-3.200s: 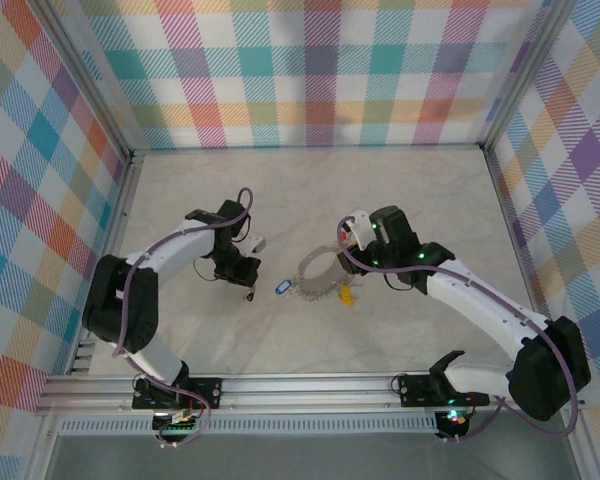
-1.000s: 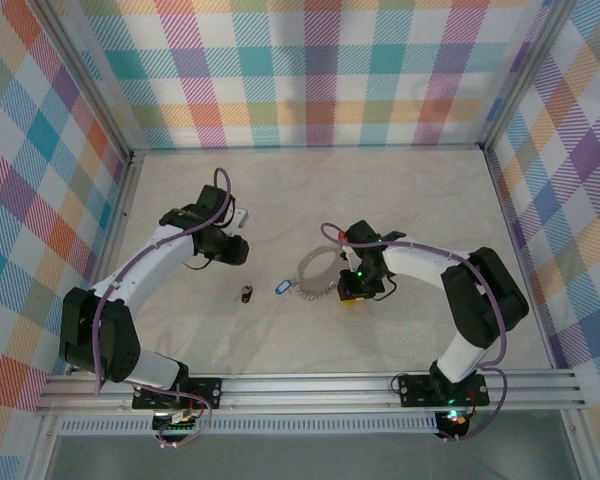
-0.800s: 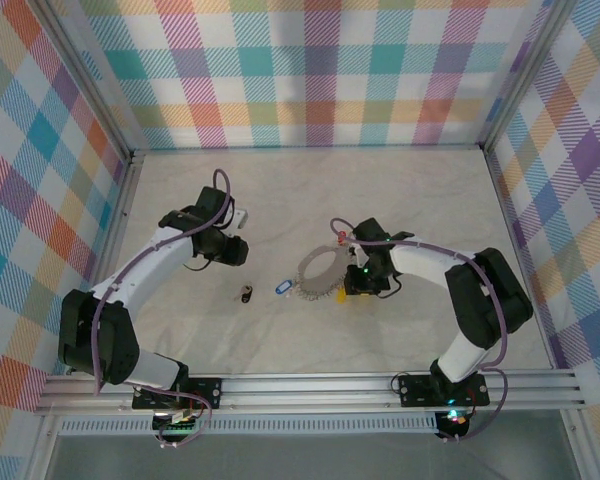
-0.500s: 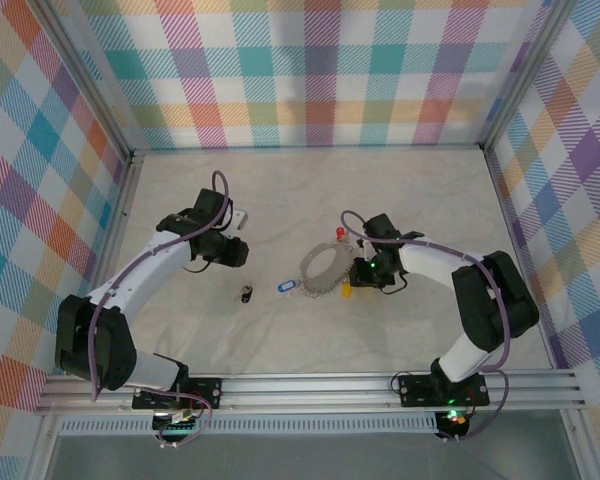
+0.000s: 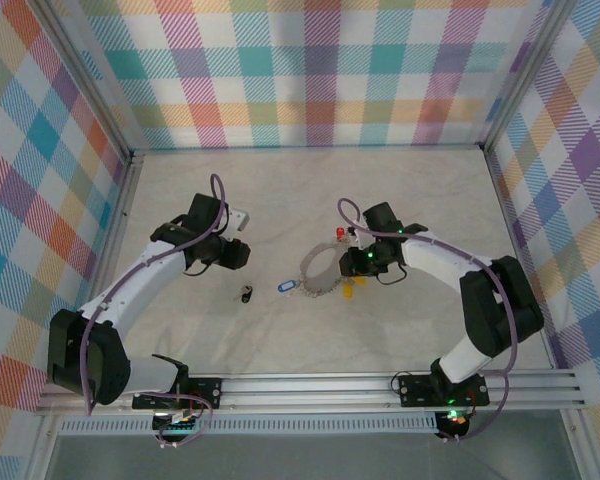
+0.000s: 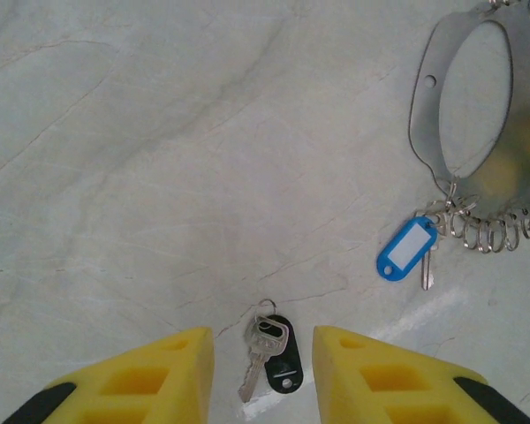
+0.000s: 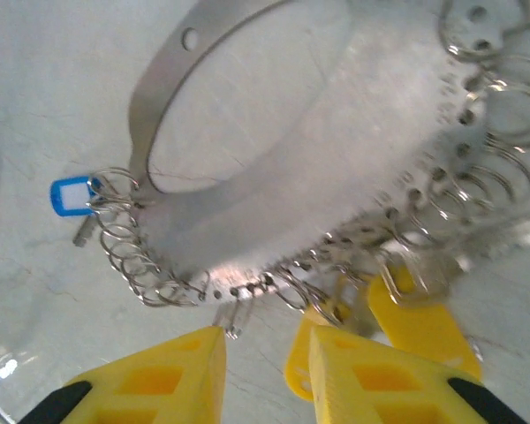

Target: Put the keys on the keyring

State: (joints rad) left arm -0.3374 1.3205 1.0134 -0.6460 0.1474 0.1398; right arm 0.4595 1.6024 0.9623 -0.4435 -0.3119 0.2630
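Your right gripper point(image 5: 365, 262) has lowered over the yellow-tagged keys point(image 7: 420, 322) at the right side of the keyring point(image 7: 353, 159). Its jaws stand apart and hold nothing. The left gripper point(image 6: 261, 334) is also open and empty. The keyring lies on the table point(image 6: 115, 132), with the blue-tagged key point(image 6: 406, 250) at its small rings and the black-tagged key point(image 6: 281, 353) apart.

White-and-black arms point(image 5: 140, 275), purple cables point(image 5: 218, 188), yellow wedge fingers point(image 6: 146, 378).

pale table point(image 5: 280, 200), keyring point(image 5: 318, 272), black-tagged key point(image 5: 246, 294)
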